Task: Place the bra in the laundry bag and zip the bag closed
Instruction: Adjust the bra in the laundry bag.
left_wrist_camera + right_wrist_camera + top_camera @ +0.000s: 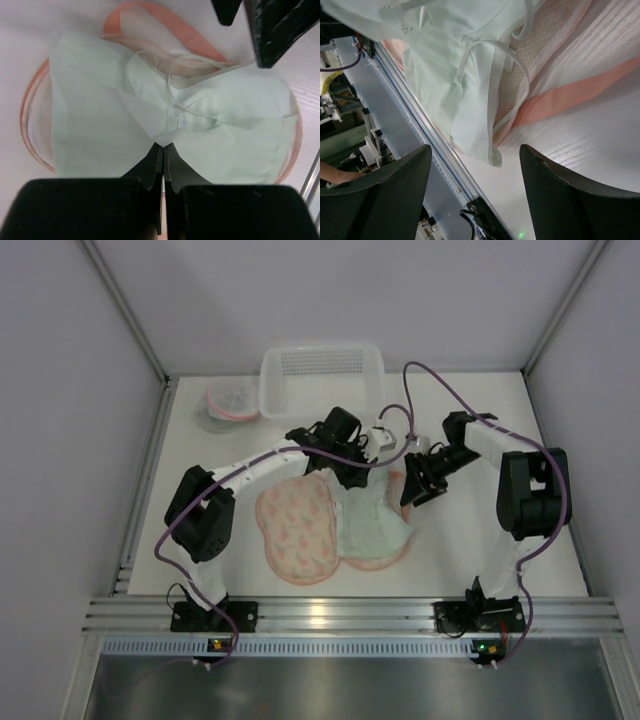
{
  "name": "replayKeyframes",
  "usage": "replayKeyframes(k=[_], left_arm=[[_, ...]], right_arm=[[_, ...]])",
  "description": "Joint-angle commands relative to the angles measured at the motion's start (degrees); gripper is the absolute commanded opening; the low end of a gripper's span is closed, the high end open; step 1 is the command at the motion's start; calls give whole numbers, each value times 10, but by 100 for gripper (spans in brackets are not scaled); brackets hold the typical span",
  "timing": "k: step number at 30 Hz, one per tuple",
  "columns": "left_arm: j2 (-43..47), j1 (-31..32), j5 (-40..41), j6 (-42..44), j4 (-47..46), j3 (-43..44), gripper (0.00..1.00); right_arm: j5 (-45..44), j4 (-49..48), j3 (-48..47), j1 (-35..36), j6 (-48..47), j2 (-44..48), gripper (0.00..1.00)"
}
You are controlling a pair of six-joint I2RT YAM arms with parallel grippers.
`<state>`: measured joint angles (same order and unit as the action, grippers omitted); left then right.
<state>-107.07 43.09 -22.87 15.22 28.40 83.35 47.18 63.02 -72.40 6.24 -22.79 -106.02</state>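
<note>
At the desk's (470, 550) far left corner a small round tub (230, 400) sits beside a clear basket (320, 348) on the far edge, both well apart from the work. Mid-desk, the pink mesh bag (295, 530) lies spread open like a clamshell, its left half bare. The pale green bra (375, 525) lies rumpled over the bag's right half, with the zip not yet closed.

The left jaws, pressed together, pinch a point of the bra's far edge. The right jaws stand spread just beside its right edge, holding nothing.

The bra looks light, soft and floppy. Its thin loose straps (520, 70) seem likely to trail or snag, so a pinch on the thicker hem or middle band would probably carry it better. The bag's mesh looks equally limp and may drag along with the cloth.
</note>
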Motion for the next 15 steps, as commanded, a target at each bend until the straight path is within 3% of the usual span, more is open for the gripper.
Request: replayKeyframes(k=[1,12,15], left_arm=[[35,3,-45,-22,-13,20,0],[-72,-3,1,-56,-14,71,1],[-60,-3,-22,-53,-13,52,25]], right_arm=[[15,-7,-11,-5,-7,16,72],[22,-7,-12,-4,-4,14,71],[23,-8,-13,-4,-4,13,71]])
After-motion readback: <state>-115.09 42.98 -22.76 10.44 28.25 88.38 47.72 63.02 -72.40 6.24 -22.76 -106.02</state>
